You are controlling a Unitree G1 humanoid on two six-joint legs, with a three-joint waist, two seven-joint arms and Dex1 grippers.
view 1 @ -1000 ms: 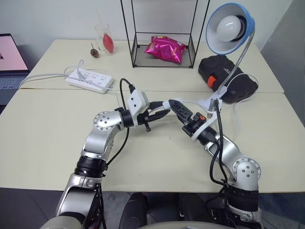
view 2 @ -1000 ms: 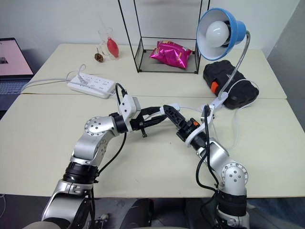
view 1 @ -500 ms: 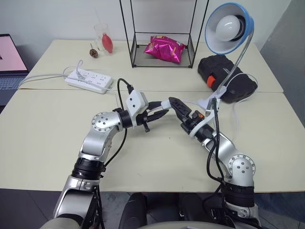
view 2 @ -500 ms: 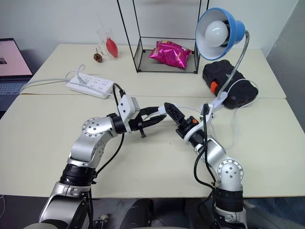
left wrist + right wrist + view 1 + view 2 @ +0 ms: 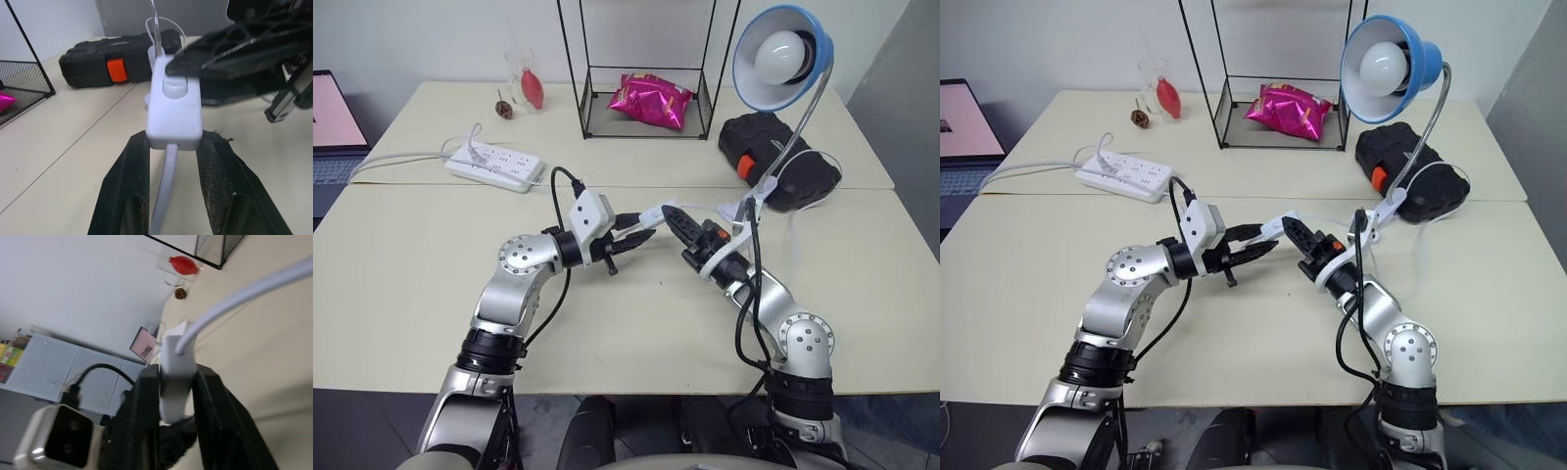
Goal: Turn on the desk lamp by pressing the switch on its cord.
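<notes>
- Left gripper (image 5: pixel 641 235), two black fingers, clamped as before on small white oblong inline switch (image 5: pixel 174 111), lifted above the middle of the beige table (image 5: pixel 401 284).
- Right gripper (image 5: pixel 670 212), wide apart a second ago, now pinched onto the same switch's rocker end.
- Thin white cord (image 5: pixel 165 196) hanging from the switch between the left fingers.
- Blue dome desk lamp (image 5: pixel 781 57) near the table's far right edge, white bulb not plainly lit; press probably just landing, result unconfirmed.
</notes>
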